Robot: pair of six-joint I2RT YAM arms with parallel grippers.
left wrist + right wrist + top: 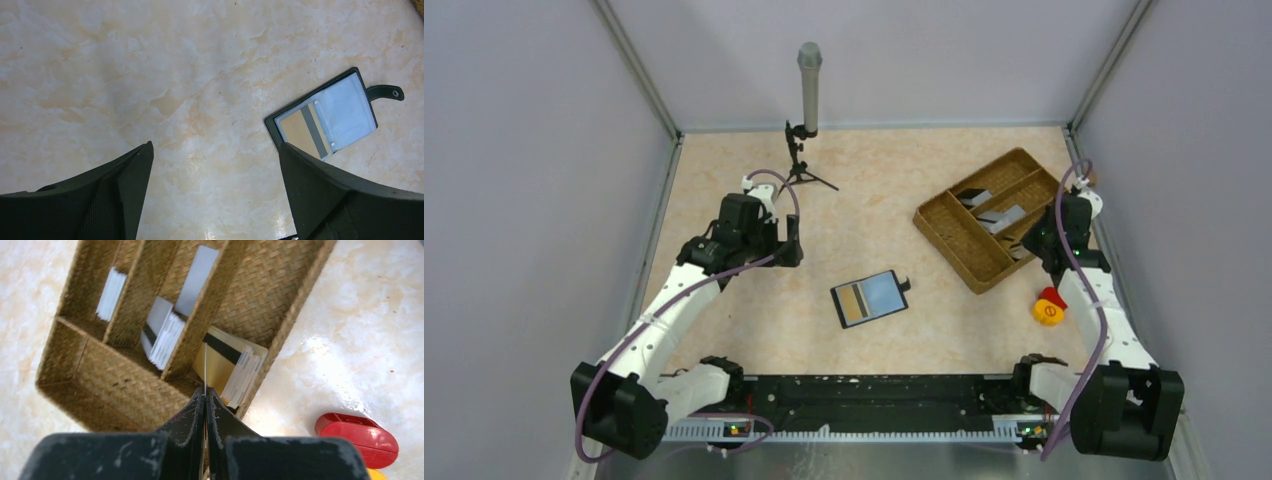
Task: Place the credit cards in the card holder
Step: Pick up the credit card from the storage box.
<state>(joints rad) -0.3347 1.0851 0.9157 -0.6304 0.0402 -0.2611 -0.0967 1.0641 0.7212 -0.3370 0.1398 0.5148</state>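
The card holder (pixel 870 298) lies open on the table's middle, a tan card with a grey stripe (pixel 302 127) showing in one pocket and its clasp tab pointing right. Over the woven tray (pixel 944 235), my right gripper (pixel 205 390) is shut on a thin pale credit card (pixel 205 367), seen edge-on between the fingertips. More credit cards stand in stacks in the tray's compartments (pixel 162 335), one stack (pixel 242 375) just right of the held card. My left gripper (pixel 215 155) hovers open and empty above bare table, left of the card holder (pixel 325 120).
A red and yellow object (pixel 1049 305) lies right of the tray's near corner, close to the right arm. A microphone on a small tripod (pixel 808 90) stands at the back. Walls enclose the table on three sides.
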